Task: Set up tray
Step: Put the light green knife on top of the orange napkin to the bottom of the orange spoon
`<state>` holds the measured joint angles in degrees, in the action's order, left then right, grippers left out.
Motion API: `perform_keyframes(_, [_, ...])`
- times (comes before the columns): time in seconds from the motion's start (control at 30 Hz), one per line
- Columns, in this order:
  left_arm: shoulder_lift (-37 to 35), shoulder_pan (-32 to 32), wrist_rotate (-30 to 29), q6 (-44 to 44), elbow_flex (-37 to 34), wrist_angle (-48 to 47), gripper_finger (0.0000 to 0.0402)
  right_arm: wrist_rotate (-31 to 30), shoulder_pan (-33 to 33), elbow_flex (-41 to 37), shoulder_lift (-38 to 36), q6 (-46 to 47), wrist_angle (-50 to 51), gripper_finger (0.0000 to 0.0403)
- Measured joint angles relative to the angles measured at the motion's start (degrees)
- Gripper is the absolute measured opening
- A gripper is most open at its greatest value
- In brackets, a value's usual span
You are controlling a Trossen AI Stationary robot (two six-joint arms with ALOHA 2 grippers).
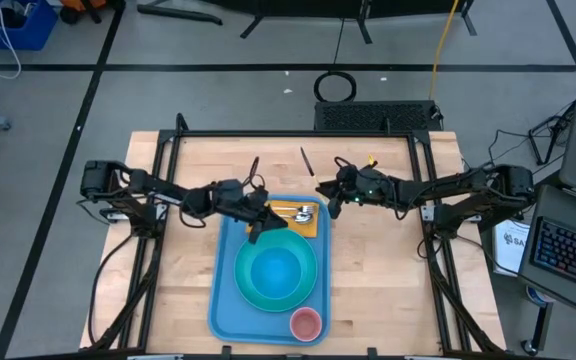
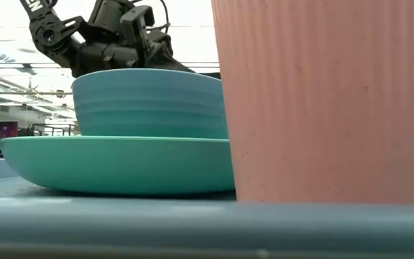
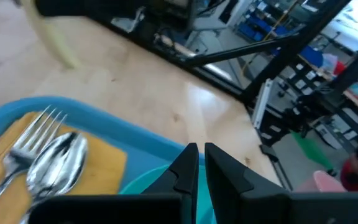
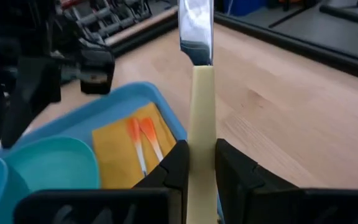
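Light-blue plastic tray (image 1: 224,300) with rounded corners and raised rim, lying lengthwise on the wooden desk (image 1: 388,290), at mid-width and toward the near edge. Inside, at the far end: orange-yellow napkin (image 1: 298,218) carrying a fork (image 3: 27,146) and spoon (image 3: 58,163) side by side, metal heads to the right, orange handles to the left. Nearer, at the tray's middle: turquoise plate (image 1: 251,288) with a blue bowl (image 1: 274,268) standing on it. Pink ribbed cup (image 1: 305,324) in the near right corner, just beside the plate.

Left pincer (image 1: 258,226) over the tray's far left part, between napkin and bowl, fingers (image 3: 185,167) almost together with only a thin gap and nothing held.

Right pincer (image 1: 334,199) above bare desk just right of the tray's far right corner, closed on a knife (image 4: 199,93): cream handle clamped between the fingers (image 4: 178,163), shiny blade pointing forward past them.

Thin dark stick (image 1: 307,161) lying loose on the desk, far of the tray.
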<state>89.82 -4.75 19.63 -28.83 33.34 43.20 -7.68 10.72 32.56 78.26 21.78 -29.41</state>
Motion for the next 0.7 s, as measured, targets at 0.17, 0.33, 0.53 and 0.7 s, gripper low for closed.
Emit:
perform_keyframes(0.17, [0.0,1.1,0.0,0.0,0.0,2.3,0.0031,0.0,0.0,0.0,0.0,-1.1,-0.9,0.0041])
perform_keyframes(0.33, [0.0,1.1,0.0,0.0,0.0,3.6,0.0031,0.2,0.1,0.0,0.0,-1.5,-2.1,0.0041])
perform_keyframes(0.53, [0.0,2.5,0.0,1.0,0.0,3.4,0.0031,0.8,0.0,0.0,0.0,-3.4,-4.6,0.0041])
perform_keyframes(0.7, [0.0,4.2,-0.1,3.0,0.0,3.5,0.0031,6.8,0.1,0.0,0.0,-6.5,-7.1,0.0041])
